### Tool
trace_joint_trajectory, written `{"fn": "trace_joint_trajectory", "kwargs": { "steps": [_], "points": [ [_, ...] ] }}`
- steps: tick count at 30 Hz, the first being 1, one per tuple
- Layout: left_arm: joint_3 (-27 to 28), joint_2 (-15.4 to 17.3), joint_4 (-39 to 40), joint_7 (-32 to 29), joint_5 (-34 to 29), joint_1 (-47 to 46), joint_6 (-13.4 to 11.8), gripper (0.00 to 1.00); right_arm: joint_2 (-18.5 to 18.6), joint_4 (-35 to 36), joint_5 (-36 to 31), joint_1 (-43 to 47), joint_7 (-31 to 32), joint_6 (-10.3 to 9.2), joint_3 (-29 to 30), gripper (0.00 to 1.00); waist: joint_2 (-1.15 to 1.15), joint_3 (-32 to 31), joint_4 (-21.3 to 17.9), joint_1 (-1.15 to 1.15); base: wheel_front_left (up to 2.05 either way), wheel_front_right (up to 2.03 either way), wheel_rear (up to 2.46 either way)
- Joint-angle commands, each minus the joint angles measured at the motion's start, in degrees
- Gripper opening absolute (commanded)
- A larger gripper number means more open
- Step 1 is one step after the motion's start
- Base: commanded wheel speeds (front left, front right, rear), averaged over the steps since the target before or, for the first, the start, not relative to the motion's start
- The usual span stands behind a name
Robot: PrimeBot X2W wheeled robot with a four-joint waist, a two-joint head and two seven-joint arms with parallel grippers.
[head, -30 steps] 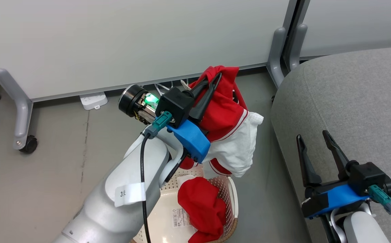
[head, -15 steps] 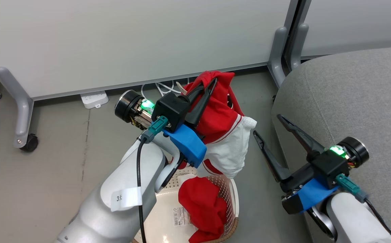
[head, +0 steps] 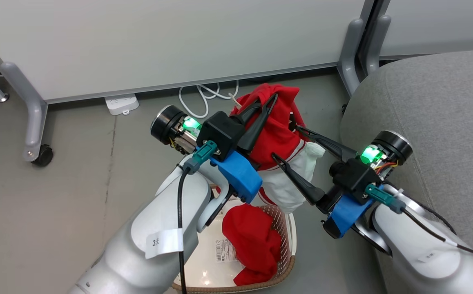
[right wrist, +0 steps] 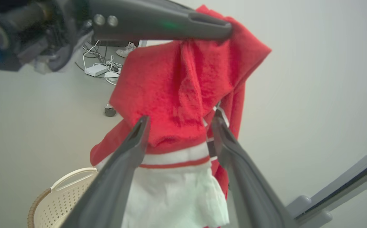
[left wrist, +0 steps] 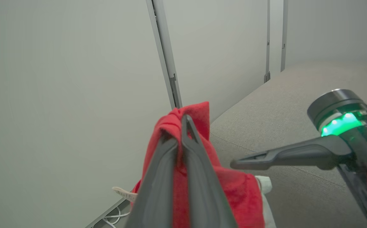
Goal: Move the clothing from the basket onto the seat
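Red soft cloth garment w/ a white panel and thin white stripes (head: 279,134) hangs in the air over the cream plastic basket w/ small holes and a brown rim (head: 293,237), near the big grey fabric sofa seat (head: 432,106). It looks light and floppy, not slippery, so I think it will droop and swing. Best spot to grab is prob. a thick bunched bit up top. L gripper (head: 270,101) is pinched tight on the top fold. R gripper (head: 283,137) has jaws wide apart, one each side of the cloth, not squeezing yet. Inside the basket lies one more red garment (head: 255,243), all bunched up.
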State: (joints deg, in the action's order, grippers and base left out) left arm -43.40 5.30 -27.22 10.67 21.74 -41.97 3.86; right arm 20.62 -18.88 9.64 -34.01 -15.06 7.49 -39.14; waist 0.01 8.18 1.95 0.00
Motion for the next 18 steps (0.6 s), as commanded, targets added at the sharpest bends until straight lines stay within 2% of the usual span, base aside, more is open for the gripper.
{"fn": "trace_joint_trajectory", "kwargs": {
  "steps": [1, 7, 13, 15, 18],
  "points": [
    [-0.30, -0.14, 0.31, 0.13, -0.13, -0.94, -0.13, 0.00, 0.27, -1.41, 0.74, -1.77, -0.19, 0.01, -1.08, 1.00, -0.01, 0.46, 0.38, 0.00, 0.00, 0.00, 0.00],
    [-1.08, -0.70, 0.14, 0.68, -0.16, -2.07, 0.00, 0.00, -0.56, -6.38, 3.26, -5.43, -0.19, 0.01, -5.60, 1.00, -0.01, 1.92, 1.11, 0.00, 0.00, 0.00, 0.00],
    [-1.66, -0.98, -0.21, 1.02, 0.05, -2.87, -0.15, 0.00, -2.50, -9.28, 5.29, -7.46, -0.18, 0.01, -7.43, 1.00, -0.01, 2.77, 1.29, 0.00, 0.00, 0.00, 0.00],
    [-1.80, -1.01, -0.40, 1.14, 0.14, -3.07, -0.15, 0.00, -3.15, -10.05, 5.84, -7.80, -0.19, 0.01, -7.61, 0.00, -0.01, 2.92, 1.25, 0.00, 0.00, 0.00, 0.00],
    [-2.01, -1.04, -0.69, 1.32, 0.22, -3.20, -0.16, 0.00, -3.87, -10.32, 6.36, -8.41, -0.19, 0.01, -7.35, 0.00, -0.01, 3.10, 1.23, 0.00, 0.00, 0.00, 0.00]
  ]
}}
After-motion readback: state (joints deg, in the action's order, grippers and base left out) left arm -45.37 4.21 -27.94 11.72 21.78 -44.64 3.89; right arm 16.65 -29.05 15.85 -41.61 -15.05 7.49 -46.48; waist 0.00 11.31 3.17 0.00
